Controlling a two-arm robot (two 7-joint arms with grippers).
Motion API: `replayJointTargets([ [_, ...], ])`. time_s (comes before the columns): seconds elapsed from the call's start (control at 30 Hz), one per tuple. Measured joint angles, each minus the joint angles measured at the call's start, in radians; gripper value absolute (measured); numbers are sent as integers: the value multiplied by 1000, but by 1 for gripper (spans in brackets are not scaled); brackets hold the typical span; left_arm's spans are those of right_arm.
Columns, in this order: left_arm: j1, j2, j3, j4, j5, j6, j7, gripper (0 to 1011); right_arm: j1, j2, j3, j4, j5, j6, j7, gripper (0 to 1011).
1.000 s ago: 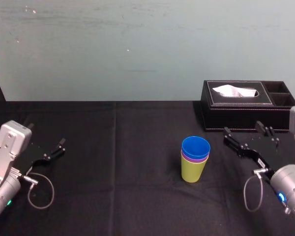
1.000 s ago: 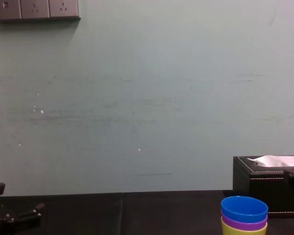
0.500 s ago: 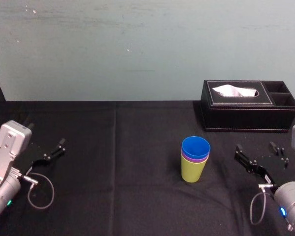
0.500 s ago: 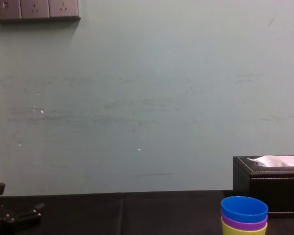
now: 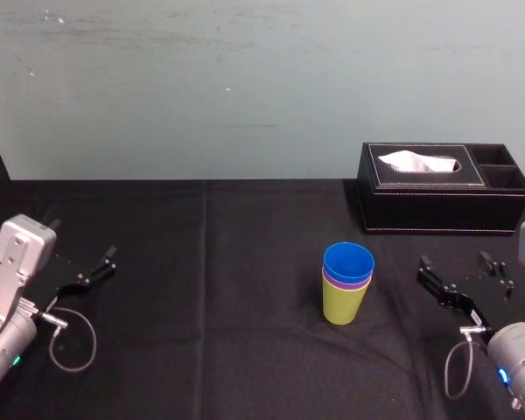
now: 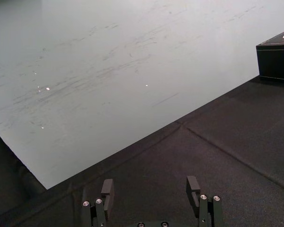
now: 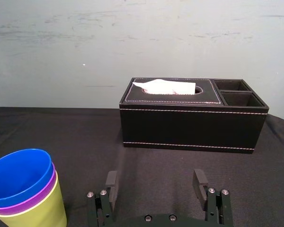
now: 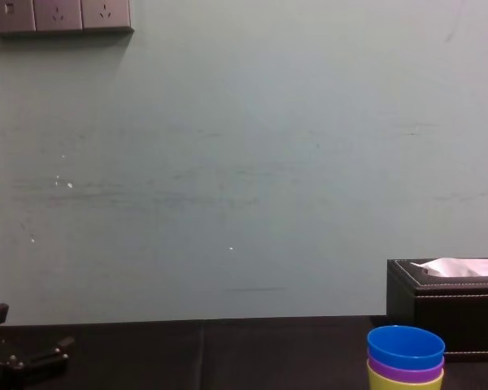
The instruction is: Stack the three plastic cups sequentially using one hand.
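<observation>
The three plastic cups stand nested in one upright stack at the middle of the black table: the blue cup (image 5: pixel 348 260) innermost, the purple cup's rim (image 5: pixel 345 282) around it, the lime-green cup (image 5: pixel 342 304) outermost. The same stack appears in the chest view (image 8: pixel 405 348) and the right wrist view (image 7: pixel 24 189). My right gripper (image 5: pixel 465 276) rests open and empty to the right of the stack, a hand's width away; its fingers (image 7: pixel 110 182) stand wide apart. At the table's left side my left gripper (image 5: pixel 80 260) is parked, open with nothing between its fingers (image 6: pixel 107 188).
A black leather tissue box (image 5: pixel 442 188) with a white tissue and side compartments stands at the back right, behind my right gripper. A pale wall (image 5: pixel 245 79) closes off the table's far edge. Black cloth (image 5: pixel 210 262) covers the table between the arms.
My right gripper has drawn back from the stack toward the table's right front and lowered, staying open. The cups and my left arm have not moved.
</observation>
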Motion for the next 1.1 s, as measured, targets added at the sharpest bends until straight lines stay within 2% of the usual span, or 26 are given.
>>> replayJointTargets([
  [1.1,0,0,0,0,0,0,0,1000,0,1,-1,-2,0,-3,-1,1003],
])
